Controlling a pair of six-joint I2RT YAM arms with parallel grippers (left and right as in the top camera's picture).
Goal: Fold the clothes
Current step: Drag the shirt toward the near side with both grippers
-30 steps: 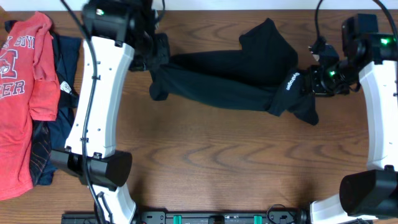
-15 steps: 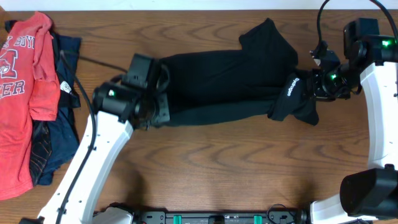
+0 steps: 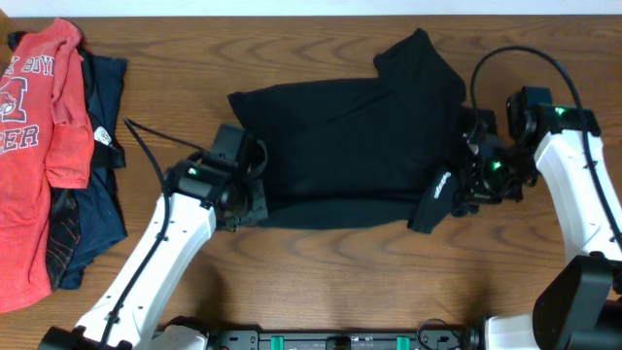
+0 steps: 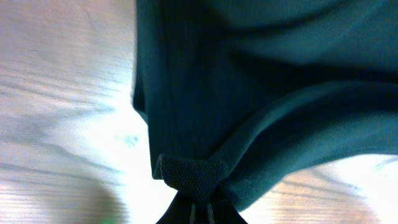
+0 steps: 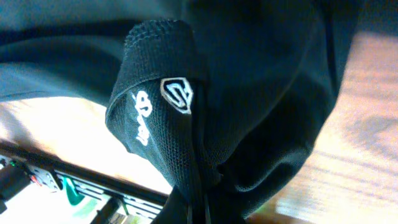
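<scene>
Black shirt (image 3: 350, 136) lies spread on table (image 3: 340, 282), center to right, partly folded w/ a doubled band along its near edge. L gripper (image 3: 248, 202) is at shirt's near-left corner, jaws closed on the fabric; wrist view shows a pinched hem bunched at the fingertips (image 4: 198, 210). R gripper (image 3: 465, 190) is at the near-right corner, jaws clamped on a gathered fold carrying the white logo print (image 5: 177, 93); that fold is raised off the table. Orange-red T-shirt (image 3: 34, 146) lies flat at far left edge, overlapping navy garment (image 3: 97, 185) beside it; both well apart from the black shirt.
</scene>
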